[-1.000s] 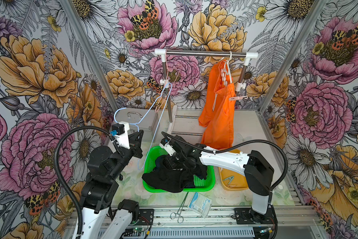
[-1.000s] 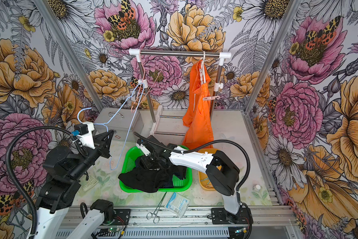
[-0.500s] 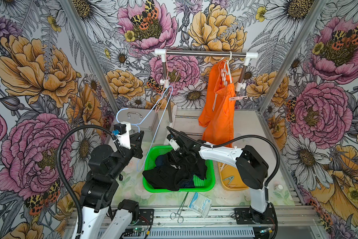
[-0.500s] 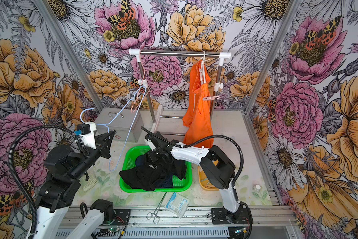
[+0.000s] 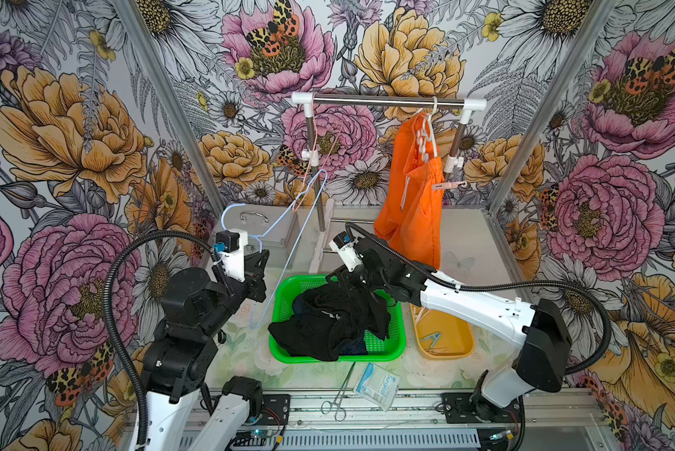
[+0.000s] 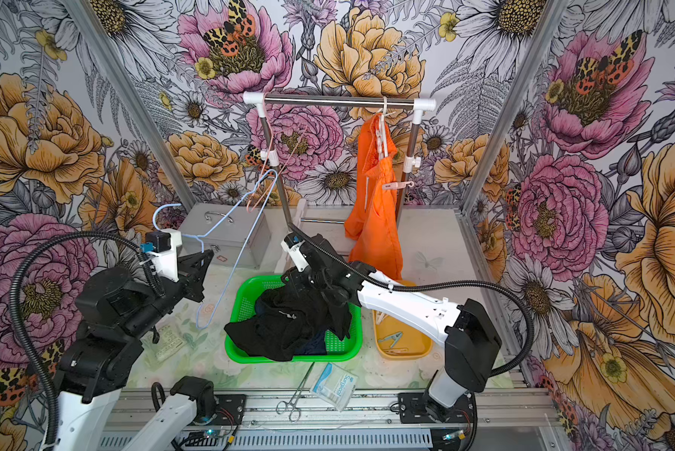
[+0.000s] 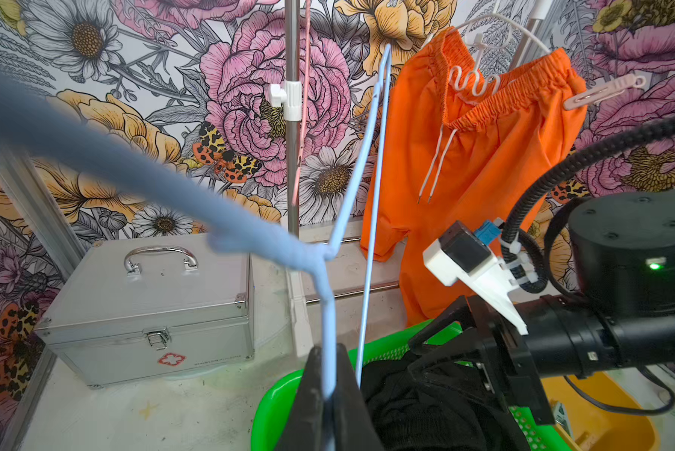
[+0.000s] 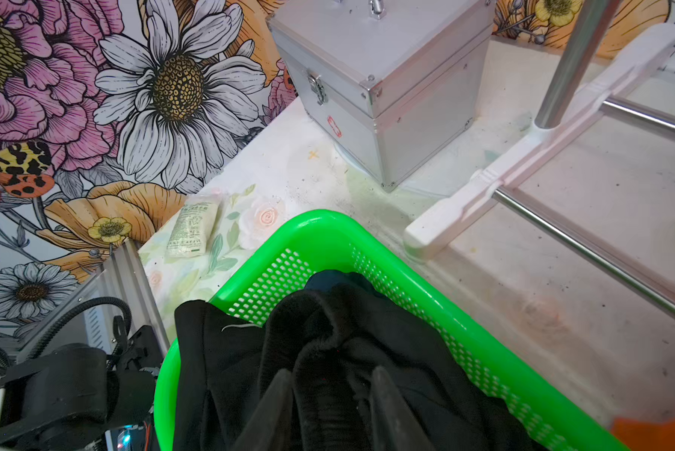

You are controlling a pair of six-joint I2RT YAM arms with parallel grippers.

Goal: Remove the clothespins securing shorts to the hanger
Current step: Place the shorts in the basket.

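One change: right tool (image 8: 331,377) opened over black shorts (image 5: 320,332).

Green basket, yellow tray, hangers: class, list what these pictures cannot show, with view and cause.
- Navy shorts: top views, nearly buried under black shorts in the green basket.
- Yellow tray: top views, far end covered by the right arm; clothespins uncountable.
- Blue hanger hook: left wrist view, blurred, too near the lens.
- Right hand: right wrist view, cut by the edge.

Blue-white packet (image 5: 378,384), right edge: "Surgical". Silver case (image 7: 144,300): red cross emblem (image 7: 172,358); small print beside it unreadable.
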